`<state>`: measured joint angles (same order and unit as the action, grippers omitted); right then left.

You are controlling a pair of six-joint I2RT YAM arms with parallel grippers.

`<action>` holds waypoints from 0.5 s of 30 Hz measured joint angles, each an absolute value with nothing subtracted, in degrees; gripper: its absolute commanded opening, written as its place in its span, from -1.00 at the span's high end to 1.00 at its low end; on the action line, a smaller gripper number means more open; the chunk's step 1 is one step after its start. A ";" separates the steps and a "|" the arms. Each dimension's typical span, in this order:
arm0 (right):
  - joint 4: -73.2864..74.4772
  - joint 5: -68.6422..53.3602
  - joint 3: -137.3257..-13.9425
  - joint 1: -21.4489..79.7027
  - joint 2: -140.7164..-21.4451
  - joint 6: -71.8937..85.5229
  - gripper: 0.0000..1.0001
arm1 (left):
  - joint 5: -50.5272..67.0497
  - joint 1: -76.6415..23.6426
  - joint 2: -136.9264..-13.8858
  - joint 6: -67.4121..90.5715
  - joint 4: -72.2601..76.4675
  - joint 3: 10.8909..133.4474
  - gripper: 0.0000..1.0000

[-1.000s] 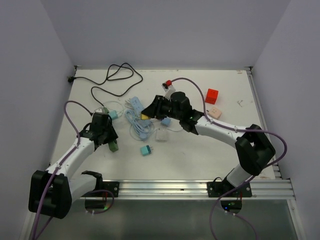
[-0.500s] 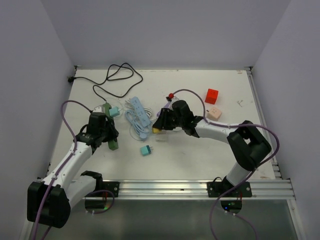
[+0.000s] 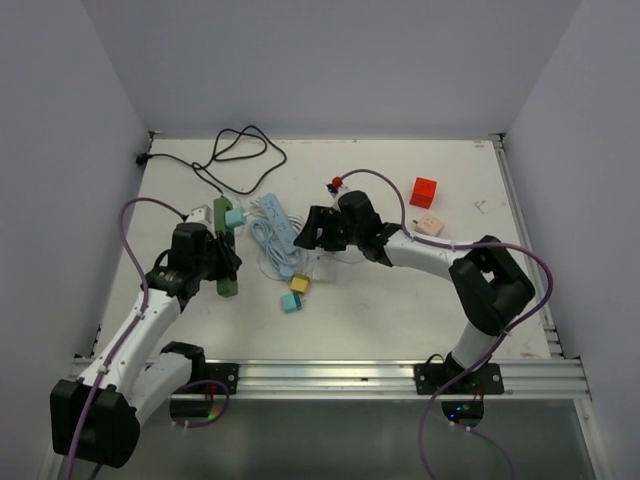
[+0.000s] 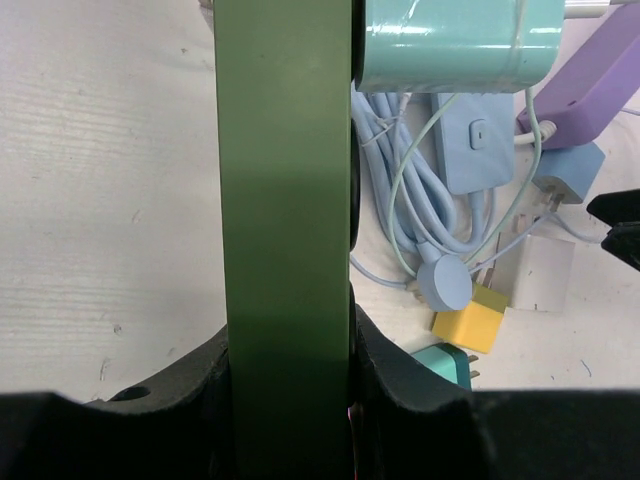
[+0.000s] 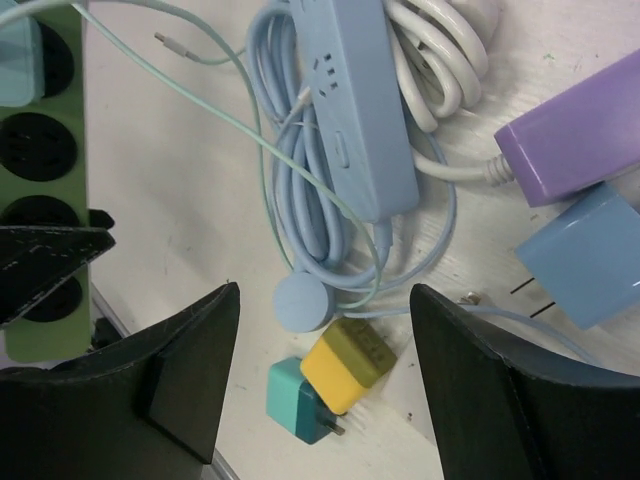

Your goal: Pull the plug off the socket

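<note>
My left gripper [image 3: 207, 263] is shut on a long green socket strip [image 3: 226, 262], seen side-on in the left wrist view [image 4: 285, 200] between my fingers [image 4: 195, 395]. A teal plug [image 3: 234, 217] sits in the strip's far end [image 4: 455, 45], with a thin pale cable running off it. My right gripper [image 3: 318, 228] is open and empty. In the right wrist view it [image 5: 325, 375] hovers over a yellow adapter [image 5: 355, 362] and a teal adapter [image 5: 295, 400] lying side by side on the table. The green strip [image 5: 45, 180] is at that view's left edge.
A light blue power strip [image 3: 280, 222] with coiled cord lies between the arms. A white adapter [image 4: 545, 275], a purple plug [image 5: 575, 130] and a blue adapter [image 5: 590, 255] lie near my right gripper. A black cable [image 3: 235, 150], a red cube [image 3: 424, 192] and a pink cube [image 3: 431, 226] lie farther back.
My right gripper carried the yellow adapter toward the near side, let it go beside the teal adapter, opened and drew back. My left gripper shifted the green strip slightly farther away.
</note>
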<state>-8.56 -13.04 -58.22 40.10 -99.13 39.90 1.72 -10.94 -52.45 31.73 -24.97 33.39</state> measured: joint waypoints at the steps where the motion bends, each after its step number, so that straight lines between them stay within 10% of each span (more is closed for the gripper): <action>1: -8.43 -13.13 -58.54 40.10 -98.85 40.16 -0.46 | 2.00 -10.94 -52.10 31.66 -25.04 33.41 1.00; 15: -18.92 -19.79 -69.93 45.32 -102.02 50.04 -0.59 | 6.09 -10.94 -49.84 30.41 -25.47 33.43 1.00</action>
